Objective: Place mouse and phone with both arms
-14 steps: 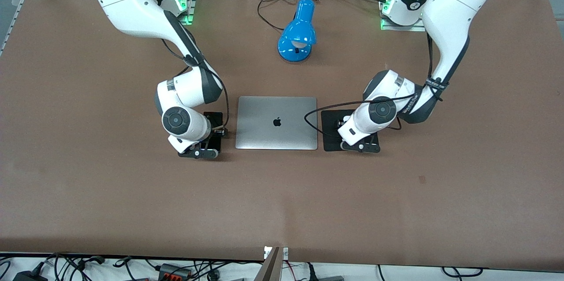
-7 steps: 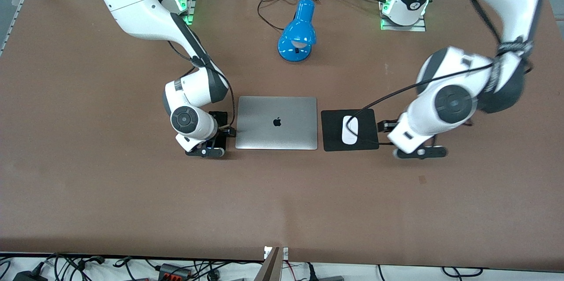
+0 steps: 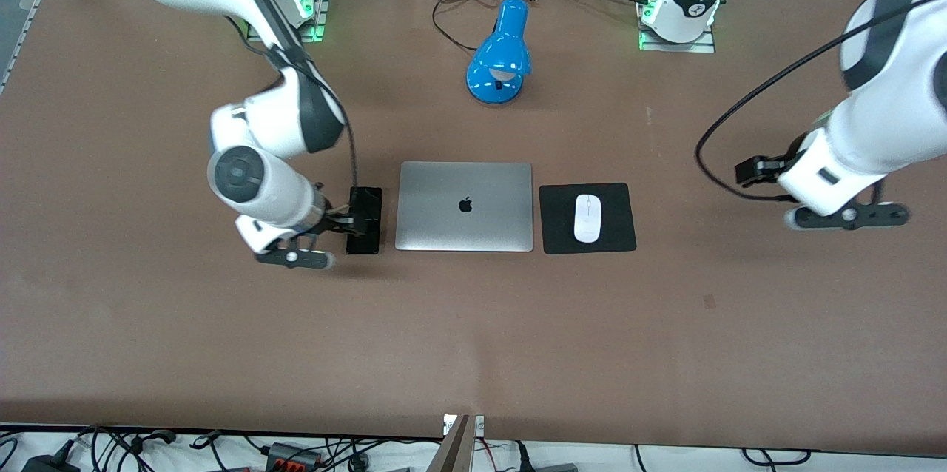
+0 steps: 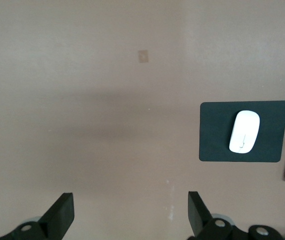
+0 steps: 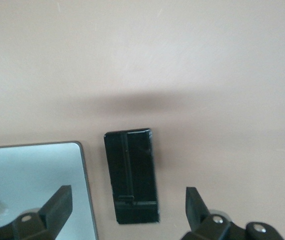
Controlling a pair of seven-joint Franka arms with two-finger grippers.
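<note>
The closed silver laptop (image 3: 464, 206) lies flat on the brown tabletop (image 3: 473, 324); its lid bears a black Apple logo, the only marking that can be read.

The mouse (image 3: 587, 217) rests on the black square mousepad (image 3: 621, 235), which lies just beside the laptop toward the left arm's end of the tabletop. The phone (image 3: 365, 220) lies flat on the tabletop just beside the laptop toward the right arm's end, apart from its edge.

The left hand (image 4: 130, 215) is spread wide and empty, up in the air over bare tabletop, well apart from the laptop and mousepad toward the left arm's end.

The right hand (image 5: 127, 207) is spread wide and empty, over the phone and not gripping it.

A blue desk lamp (image 3: 501, 54) with a black cord lies farther from the front camera than the laptop.
</note>
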